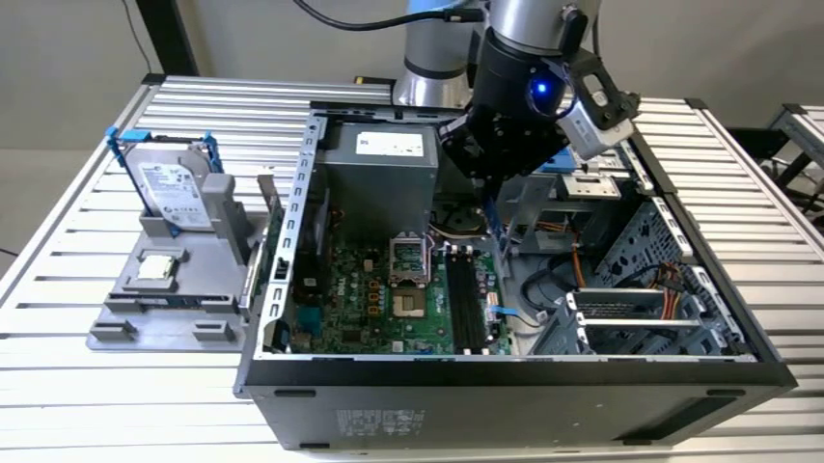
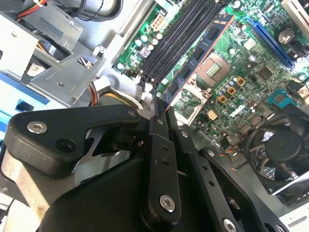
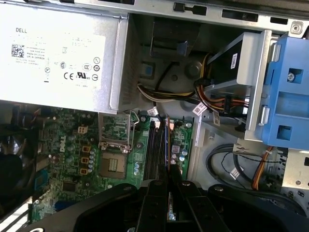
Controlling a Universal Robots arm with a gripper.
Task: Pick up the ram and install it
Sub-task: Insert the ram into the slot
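Note:
My gripper (image 1: 491,204) hangs inside the open computer case and is shut on the ram (image 1: 491,226), a thin dark blue-green stick pointing down towards the motherboard (image 1: 373,299). In the second wrist view the black fingers (image 2: 155,126) clamp one end of the ram (image 2: 198,54), which runs alongside and above the black memory slots (image 2: 176,41). In the first wrist view the ram (image 3: 167,145) shows edge-on, over the slots (image 3: 155,150). The stick is held clear above the slots (image 1: 466,299), not seated.
The grey power supply (image 1: 380,174) stands behind the motherboard, with the CPU socket (image 1: 405,256) beside the slots. Cables and a metal drive cage (image 1: 644,318) lie on the exterior view's right. Outside the case, a grey fixture (image 1: 123,328) carries a hard drive (image 1: 174,183) and a small silver chip (image 1: 157,268).

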